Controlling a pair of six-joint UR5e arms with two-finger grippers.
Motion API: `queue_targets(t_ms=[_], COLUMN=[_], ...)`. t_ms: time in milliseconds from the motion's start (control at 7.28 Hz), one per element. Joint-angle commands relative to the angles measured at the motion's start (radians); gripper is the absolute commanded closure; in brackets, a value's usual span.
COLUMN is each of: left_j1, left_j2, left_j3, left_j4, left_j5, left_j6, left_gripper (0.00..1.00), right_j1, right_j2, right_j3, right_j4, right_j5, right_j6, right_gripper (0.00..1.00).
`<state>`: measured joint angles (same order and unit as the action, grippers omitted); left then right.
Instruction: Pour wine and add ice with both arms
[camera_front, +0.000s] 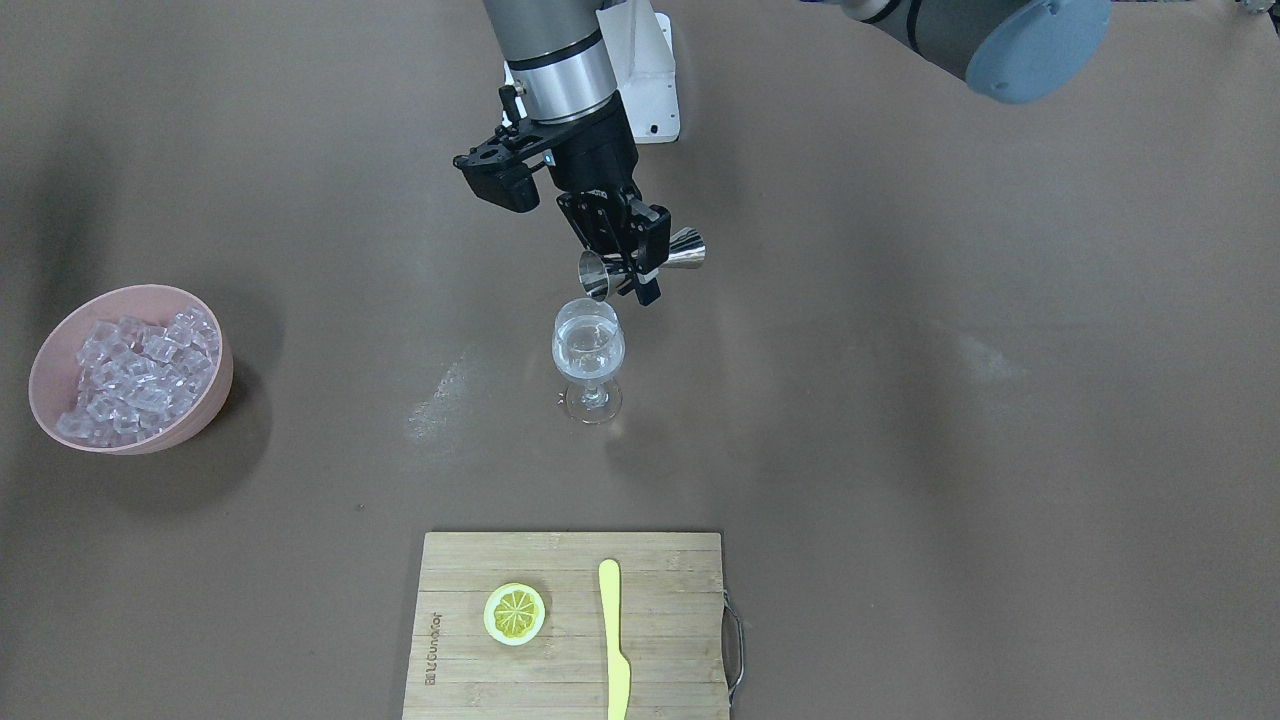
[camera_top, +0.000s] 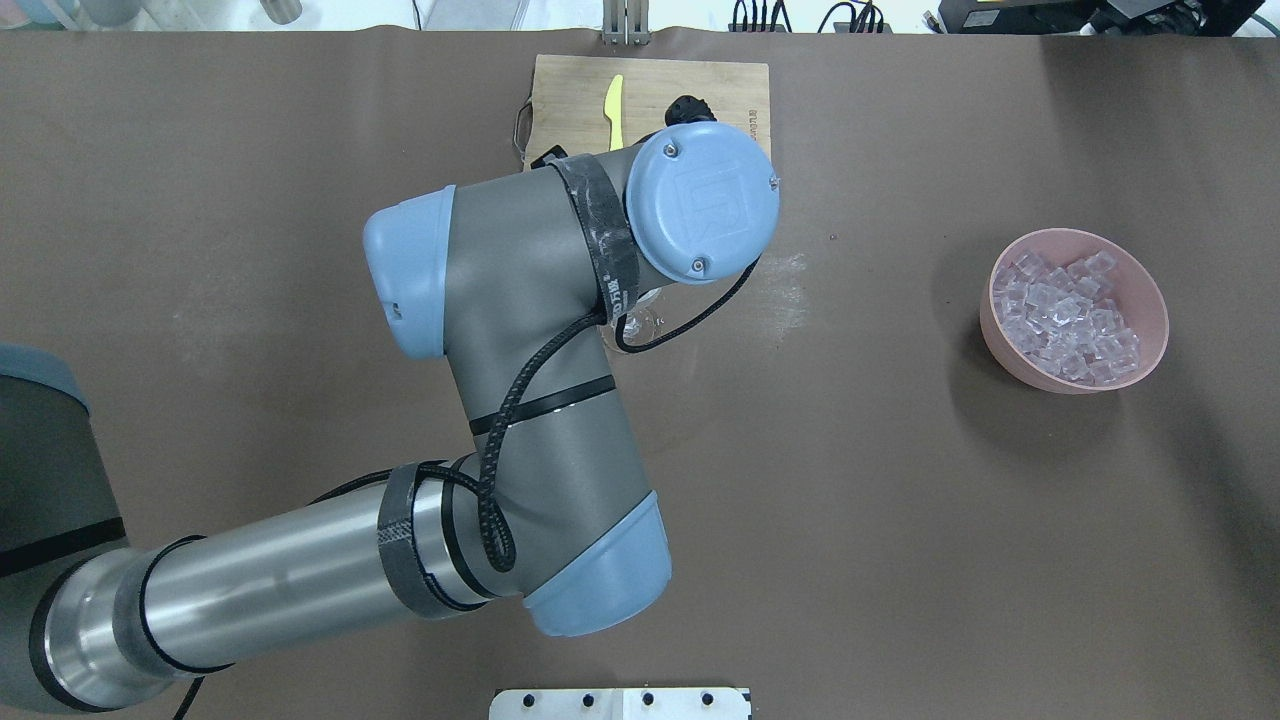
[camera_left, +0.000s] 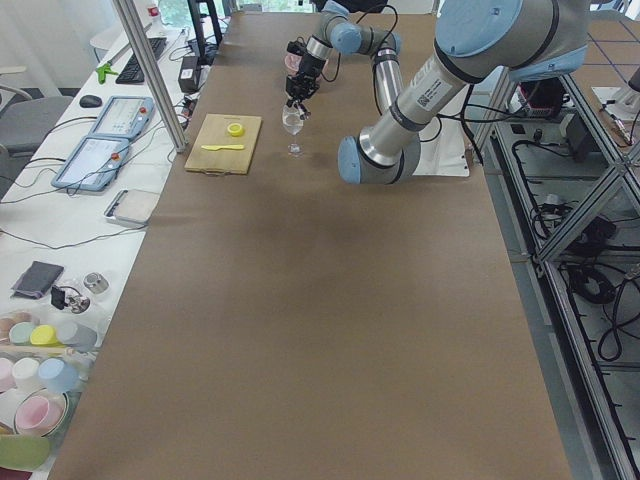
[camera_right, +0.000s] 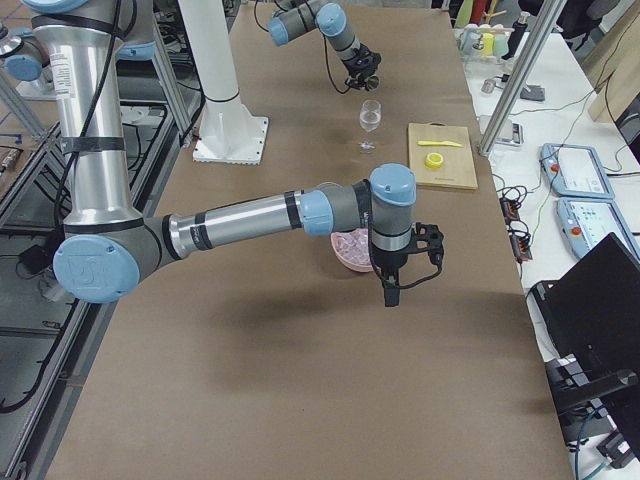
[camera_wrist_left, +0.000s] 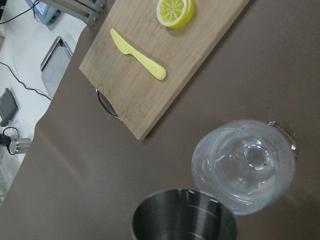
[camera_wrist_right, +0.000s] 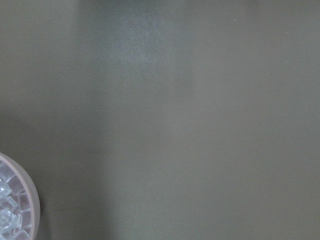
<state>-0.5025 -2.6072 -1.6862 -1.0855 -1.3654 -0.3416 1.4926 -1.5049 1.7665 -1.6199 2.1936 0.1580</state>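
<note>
My left gripper (camera_front: 640, 265) is shut on a steel double-ended jigger (camera_front: 690, 250), tipped on its side with one mouth just above the rim of the wine glass (camera_front: 588, 345). The glass stands upright mid-table and looks to hold clear liquid. In the left wrist view the jigger mouth (camera_wrist_left: 182, 215) sits beside the glass (camera_wrist_left: 245, 172). The ice (camera_front: 135, 375) fills a pink bowl (camera_front: 215, 395). My right gripper (camera_right: 400, 275) hangs over the table next to that bowl (camera_right: 345, 250); I cannot tell whether it is open or shut. The right wrist view shows part of the bowl with ice in it, and bare table.
A bamboo cutting board (camera_front: 570, 660) lies at the operators' edge with a lemon slice (camera_front: 515, 613) and a yellow plastic knife (camera_front: 613, 640) on it. In the overhead view my left arm's wrist mostly hides the glass. The white robot base (camera_front: 645, 70) stands behind.
</note>
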Motion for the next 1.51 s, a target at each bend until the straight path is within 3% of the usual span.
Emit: queue_targets(t_ms=[0, 549, 961, 1373], left_j1=[-0.069, -0.203, -0.284, -0.284], left_j2=[0.118, 0.345, 0.522, 0.792], left_j3=[-0.102, -0.208, -0.208, -0.190], left_j4=[-0.138, -0.418, -0.695, -1.156], left_j5=[-0.110, -0.233, -0.328, -0.322], left_j6=[0.001, -0.008, -0.133, -0.348], left_gripper=[1.00, 1.00, 1.00, 1.00], right_j1=[0.002, 0.000, 0.000, 0.000], right_j2=[0.000, 0.000, 0.000, 0.000], right_j3=[0.002, 0.005, 0.005, 0.010], right_j4=[0.000, 0.000, 0.000, 0.000], right_j5=[0.000, 0.005, 0.005, 0.005], right_j6=[0.000, -0.002, -0.002, -0.002], right_gripper=[0.00, 0.00, 0.00, 0.00])
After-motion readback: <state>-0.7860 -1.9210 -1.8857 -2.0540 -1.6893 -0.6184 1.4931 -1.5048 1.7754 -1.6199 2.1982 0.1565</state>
